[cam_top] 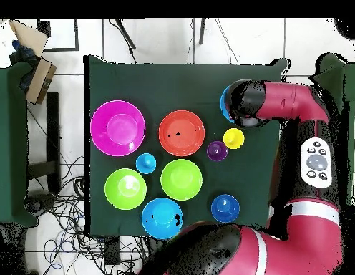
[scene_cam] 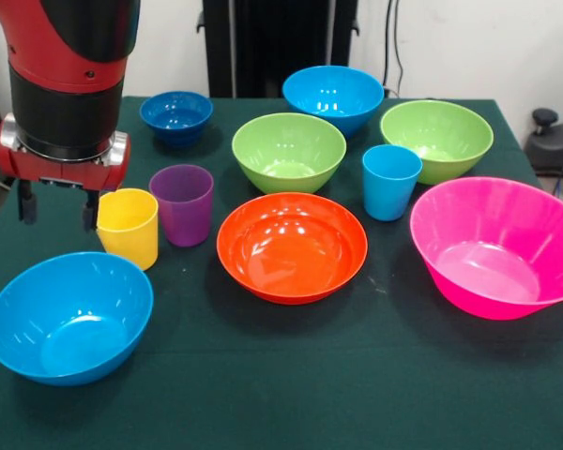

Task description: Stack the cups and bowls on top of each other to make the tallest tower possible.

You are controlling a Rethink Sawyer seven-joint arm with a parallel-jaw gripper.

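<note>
1. Nothing is stacked yet: every cup and bowl sits alone on the green table (scene_cam: 291,375), so the whole tower is left to build.
2. The gripper (scene_cam: 54,211) hangs at the left, just beside the yellow cup (scene_cam: 129,228), above and behind the near blue bowl (scene_cam: 68,317). Its two fingers stand apart and hold nothing.
3. The purple cup (scene_cam: 182,203) touches the yellow one; the blue cup (scene_cam: 391,181) stands right of centre.
4. The orange bowl (scene_cam: 292,246) sits in the middle, the pink bowl (scene_cam: 499,246) at the near right.
5. Further back: two green bowls (scene_cam: 288,150) (scene_cam: 436,139), the far blue bowl (scene_cam: 333,97) and the small dark blue bowl (scene_cam: 175,115).
6. My guess: a bowl for the base comes first.
</note>
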